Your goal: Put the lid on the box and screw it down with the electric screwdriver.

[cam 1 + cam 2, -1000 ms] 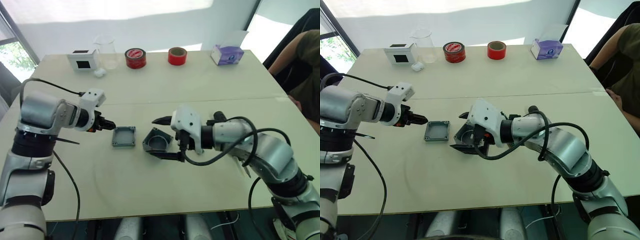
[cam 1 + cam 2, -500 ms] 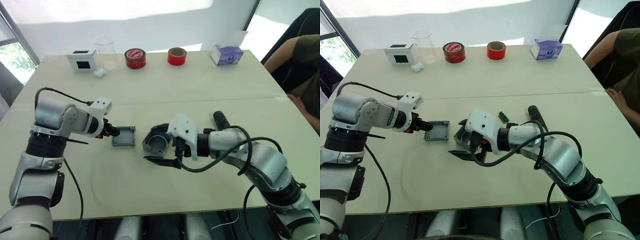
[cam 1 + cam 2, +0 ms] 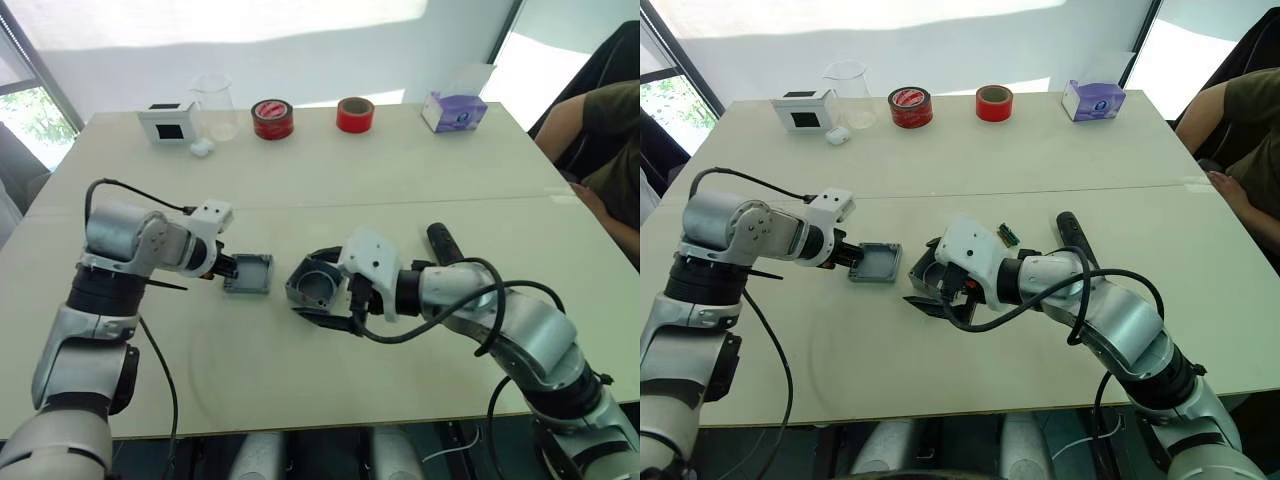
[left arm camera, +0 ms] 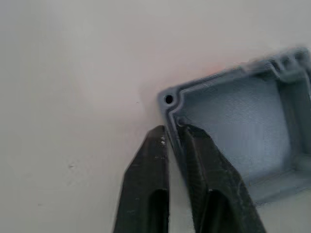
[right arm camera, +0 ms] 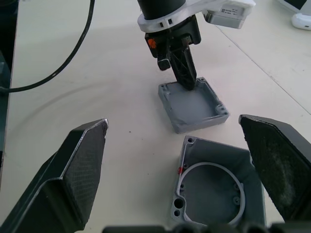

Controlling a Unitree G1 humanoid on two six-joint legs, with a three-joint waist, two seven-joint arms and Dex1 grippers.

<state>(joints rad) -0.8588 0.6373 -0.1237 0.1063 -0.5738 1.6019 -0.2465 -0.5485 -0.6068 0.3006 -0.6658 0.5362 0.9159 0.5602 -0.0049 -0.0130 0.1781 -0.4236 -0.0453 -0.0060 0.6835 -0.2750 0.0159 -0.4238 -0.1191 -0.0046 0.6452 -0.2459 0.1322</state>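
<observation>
The grey lid [image 3: 250,272] lies hollow side up on the table, left of centre. My left gripper [image 4: 172,128] is shut on its near rim wall, one finger inside and one outside. Just to its right the deeper grey box [image 5: 214,184] sits tilted, opening toward the camera, with a small red mark on its wall. My right gripper [image 3: 308,286] stands wide open with a finger on either side of the box, not touching it. The black electric screwdriver [image 3: 440,240] lies behind my right forearm, partly hidden.
Along the far edge stand a white box with a black face [image 3: 165,120], a clear beaker [image 3: 212,105], two red tape rolls [image 3: 271,117] [image 3: 353,112] and a purple tissue box [image 3: 455,108]. A person's arm [image 3: 600,130] rests at the right edge.
My left gripper has moved right to the lid and closed on its rim. My right gripper has settled lower around the box and stayed open.
</observation>
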